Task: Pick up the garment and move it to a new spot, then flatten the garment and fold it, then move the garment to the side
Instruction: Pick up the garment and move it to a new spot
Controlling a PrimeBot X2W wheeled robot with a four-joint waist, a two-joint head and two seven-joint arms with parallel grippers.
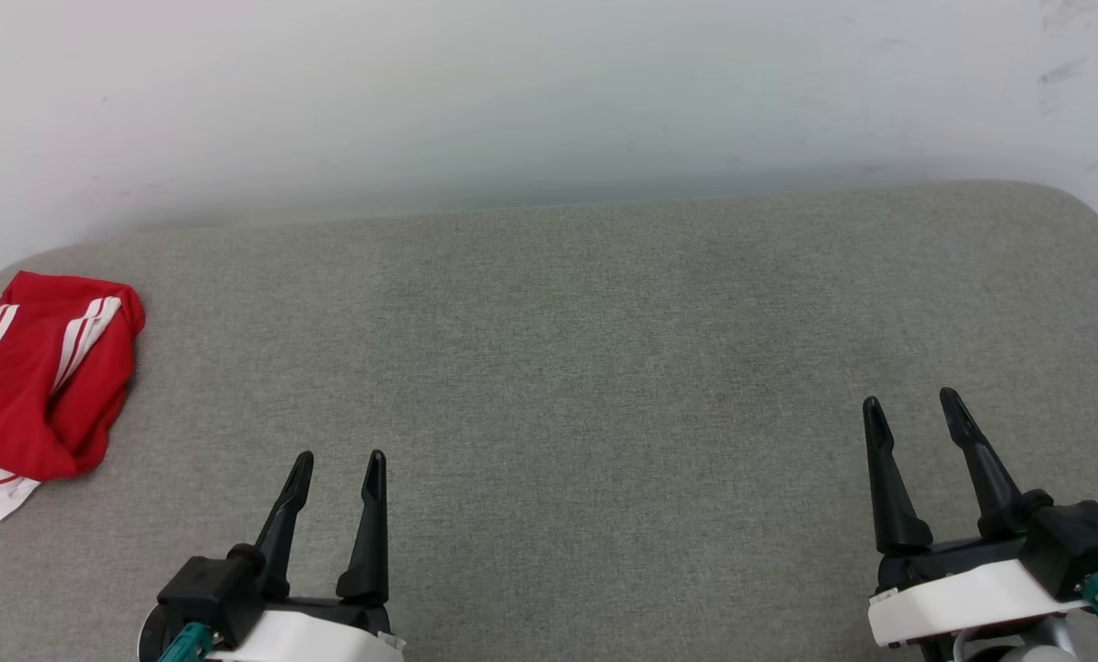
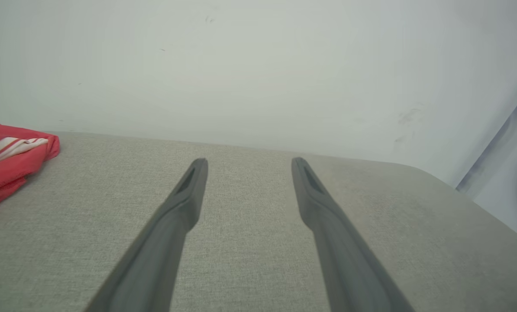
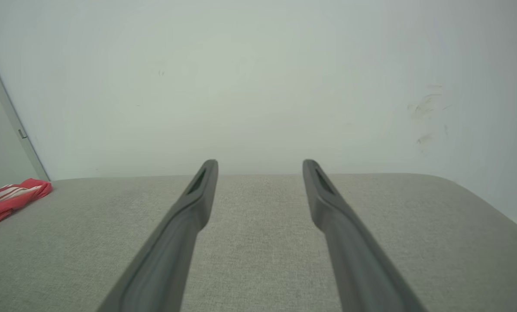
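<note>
The garment is a red shirt with white stripes, lying folded into a small bundle at the far left edge of the grey surface. It also appears at the left edge of the left wrist view, garment, and as a low red strip in the right wrist view, garment. My left gripper hovers well above the surface near the front, to the right of the garment and apart from it, open and empty. My right gripper stands open and empty at the lower right.
A white wall rises directly behind the grey padded surface. The surface's back corners are rounded, and its right corner curves away near the wall.
</note>
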